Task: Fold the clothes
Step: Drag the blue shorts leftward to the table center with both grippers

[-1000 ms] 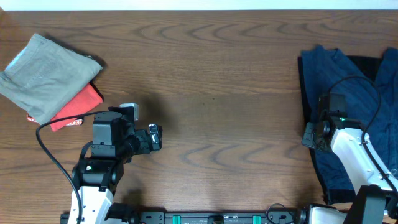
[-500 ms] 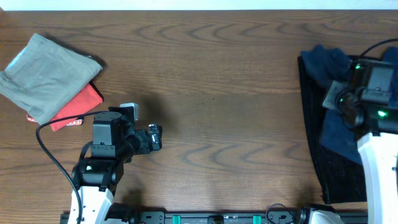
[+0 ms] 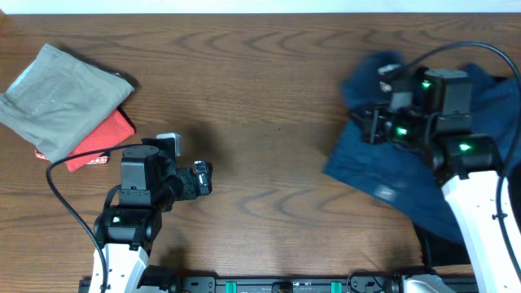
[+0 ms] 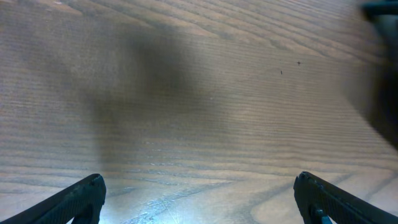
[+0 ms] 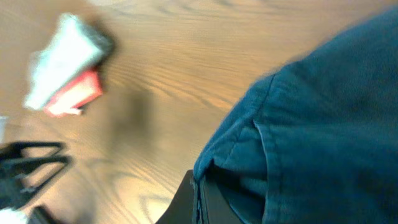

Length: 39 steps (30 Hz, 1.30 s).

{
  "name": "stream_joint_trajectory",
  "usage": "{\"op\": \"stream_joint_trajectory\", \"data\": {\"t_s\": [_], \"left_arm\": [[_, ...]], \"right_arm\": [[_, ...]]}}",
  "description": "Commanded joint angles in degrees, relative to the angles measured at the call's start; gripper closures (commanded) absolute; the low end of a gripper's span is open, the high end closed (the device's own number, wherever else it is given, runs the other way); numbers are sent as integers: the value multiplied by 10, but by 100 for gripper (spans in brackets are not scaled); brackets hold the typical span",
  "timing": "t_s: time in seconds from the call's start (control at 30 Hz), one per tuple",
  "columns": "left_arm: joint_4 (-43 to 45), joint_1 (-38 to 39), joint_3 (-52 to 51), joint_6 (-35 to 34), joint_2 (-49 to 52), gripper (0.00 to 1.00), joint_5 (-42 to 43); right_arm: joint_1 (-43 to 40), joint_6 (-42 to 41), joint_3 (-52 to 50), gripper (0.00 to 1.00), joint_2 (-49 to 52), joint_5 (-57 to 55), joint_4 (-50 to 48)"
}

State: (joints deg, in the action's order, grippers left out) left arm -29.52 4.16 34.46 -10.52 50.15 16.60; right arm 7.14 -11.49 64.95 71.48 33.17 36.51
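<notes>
**Operator:** Where are the trousers (image 3: 376, 167)?
**Technician:** Bunched toward the bench's right edge, pinched by the right gripper (image 5: 199, 190). The left gripper (image 4: 199, 186) hovers spread, empty, left of the bench's centre.
**Operator:** Risk?
**Technician:** A thin pinch may slip; trailing cloth could snag.

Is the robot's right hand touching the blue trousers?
Touching. The right wrist view shows the trousers bunched right against the right gripper, with a fold of the cloth pinched in it.
</notes>
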Motion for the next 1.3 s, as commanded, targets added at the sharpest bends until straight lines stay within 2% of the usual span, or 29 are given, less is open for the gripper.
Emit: {"op": "stream_joint_trajectory", "data": {"t_s": [0.0,0.03,0.1,0.13,0.17,0.2,0.27,0.3,0.47,0.57,0.77,0.9,1.1,1.27], "left_arm": [[3,-4,14,-1,1,2,7],[3,-4,14,-1,1,2,7],[3,-4,14,-1,3,2,7],[3,-4,14,-1,4,2,7],[3,-4,14,-1,4,2,7],[4,-4,14,-1,4,2,8],[9,-4,14,-1,4,2,8],[15,-4,14,-2,4,2,8],[43,-3,14,-47,12,2,11],[56,2,14,-63,31,2,50],[83,50,14,-65,120,2,116],[114,102,14,-102,195,2,134],[207,183,14,-175,305,2,143],[321,246,14,-231,385,2,143]], "right_arm": [[50,-32,5,97,3,73,-58],[61,-33,5,96,7,71,-74],[82,-33,5,85,18,57,-87],[92,-33,5,73,24,43,-83],[99,-33,5,54,31,24,-74],[105,-33,5,42,38,0,-60],[108,-33,5,6,50,-63,-23],[106,-33,5,1,56,-104,0],[85,-75,5,1,63,-315,109],[62,-87,5,1,60,-383,157],[20,-87,5,1,60,-390,211],[7,-92,5,1,60,-390,229],[-12,-98,5,1,60,-389,246],[-16,-97,5,1,60,-389,259]]}}
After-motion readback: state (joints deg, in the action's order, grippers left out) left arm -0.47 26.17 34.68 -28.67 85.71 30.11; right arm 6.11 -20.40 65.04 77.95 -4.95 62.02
